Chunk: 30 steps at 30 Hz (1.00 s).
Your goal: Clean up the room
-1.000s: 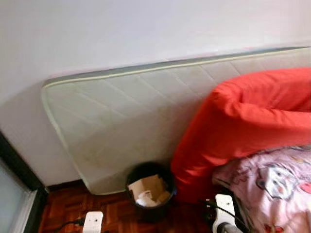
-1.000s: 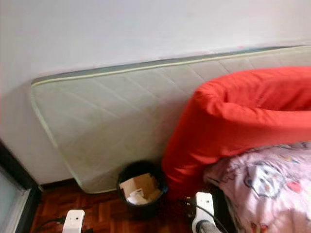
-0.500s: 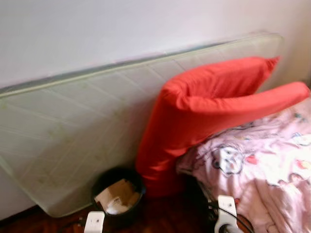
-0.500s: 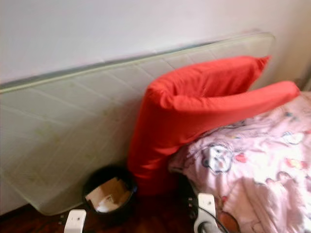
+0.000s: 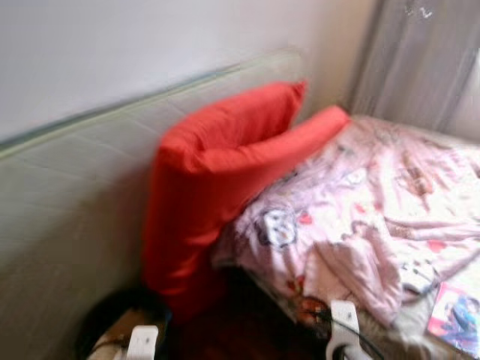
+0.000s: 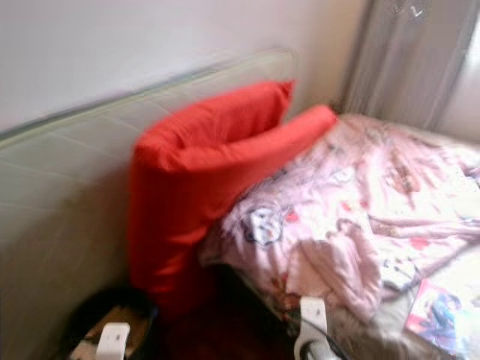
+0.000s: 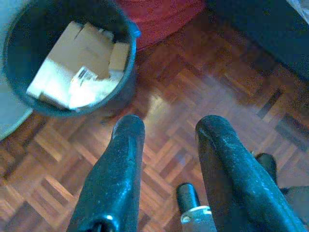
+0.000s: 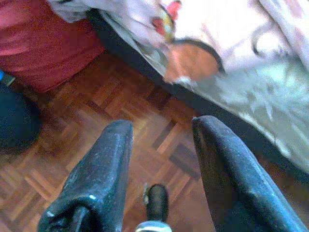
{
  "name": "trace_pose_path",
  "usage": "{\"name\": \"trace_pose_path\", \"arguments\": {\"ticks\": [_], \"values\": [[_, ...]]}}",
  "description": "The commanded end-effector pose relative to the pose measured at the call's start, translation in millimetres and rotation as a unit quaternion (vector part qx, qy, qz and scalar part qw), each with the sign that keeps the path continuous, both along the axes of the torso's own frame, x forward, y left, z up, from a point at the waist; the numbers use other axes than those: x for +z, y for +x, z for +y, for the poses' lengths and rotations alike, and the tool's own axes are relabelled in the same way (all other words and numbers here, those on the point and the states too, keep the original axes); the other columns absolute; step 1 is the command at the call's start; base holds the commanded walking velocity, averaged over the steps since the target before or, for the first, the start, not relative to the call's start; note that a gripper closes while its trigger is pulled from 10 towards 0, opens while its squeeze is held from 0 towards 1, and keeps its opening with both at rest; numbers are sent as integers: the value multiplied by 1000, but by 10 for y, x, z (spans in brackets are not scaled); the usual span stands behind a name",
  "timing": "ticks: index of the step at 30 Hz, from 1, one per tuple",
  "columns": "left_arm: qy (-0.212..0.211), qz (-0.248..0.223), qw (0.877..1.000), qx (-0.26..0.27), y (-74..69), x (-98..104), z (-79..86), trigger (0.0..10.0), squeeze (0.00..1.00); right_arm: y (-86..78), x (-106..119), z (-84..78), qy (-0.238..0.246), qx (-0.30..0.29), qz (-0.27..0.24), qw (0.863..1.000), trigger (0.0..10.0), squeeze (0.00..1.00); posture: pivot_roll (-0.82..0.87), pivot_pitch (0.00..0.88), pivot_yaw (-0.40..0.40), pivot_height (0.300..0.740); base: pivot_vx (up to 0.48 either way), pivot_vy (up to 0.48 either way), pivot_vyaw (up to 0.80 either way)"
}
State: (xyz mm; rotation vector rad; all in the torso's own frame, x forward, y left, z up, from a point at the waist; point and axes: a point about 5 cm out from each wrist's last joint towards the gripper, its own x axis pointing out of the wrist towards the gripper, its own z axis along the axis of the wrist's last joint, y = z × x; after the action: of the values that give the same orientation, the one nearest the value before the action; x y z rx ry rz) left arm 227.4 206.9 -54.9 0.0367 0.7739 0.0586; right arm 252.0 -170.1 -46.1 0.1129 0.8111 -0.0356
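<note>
ahead, a long red fabric bolster (image 5: 217, 169) is seen folded over and propped between a pale green quilted mattress (image 5: 67, 202), stood on edge against the white wall, and the bed. a crumpled pink cartoon-print blanket (image 5: 367, 217) is spread over the bed, and a colourful printed booklet (image 5: 456, 313) lies at its near edge. grey curtains (image 5: 420, 60) hang behind the bed. a round black waste bin (image 7: 67, 53) holding cardboard scraps (image 7: 77, 63) stands on the brown parquet floor (image 7: 193, 87), just beside the bolster's foot. the left gripper (image 7: 166, 128) is held low over the floor near the bin, its jaws apart and empty. the right gripper (image 8: 161, 130) hangs above the floor near the bed edge, jaws likewise apart with nothing between them.
</note>
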Motion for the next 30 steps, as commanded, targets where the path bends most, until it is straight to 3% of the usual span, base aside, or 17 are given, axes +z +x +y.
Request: {"name": "trace_pose_path", "arguments": {"ticks": [1, 19, 30], "values": [[1, 10, 1000, -3, -27, -23, -7, 10000, 0, 29, 23, -23, -6, 0, -3, 1000, 10000, 0, -31, 0, 25, 726, 0, 0, -788], [-2, 10, 1000, 0, -18, -19, -13, 10000, 0, 43, 34, -32, -6, 0, -4, 1000, 10000, 0, -37, 3, 17, 726, 0, 0, -788], [-2, 10, 1000, 0, -14, -17, -14, 10000, 0, 50, 41, -34, -5, -3, -10, 1000, 10000, 0, -37, 9, 18, 726, 0, 0, 0]]}}
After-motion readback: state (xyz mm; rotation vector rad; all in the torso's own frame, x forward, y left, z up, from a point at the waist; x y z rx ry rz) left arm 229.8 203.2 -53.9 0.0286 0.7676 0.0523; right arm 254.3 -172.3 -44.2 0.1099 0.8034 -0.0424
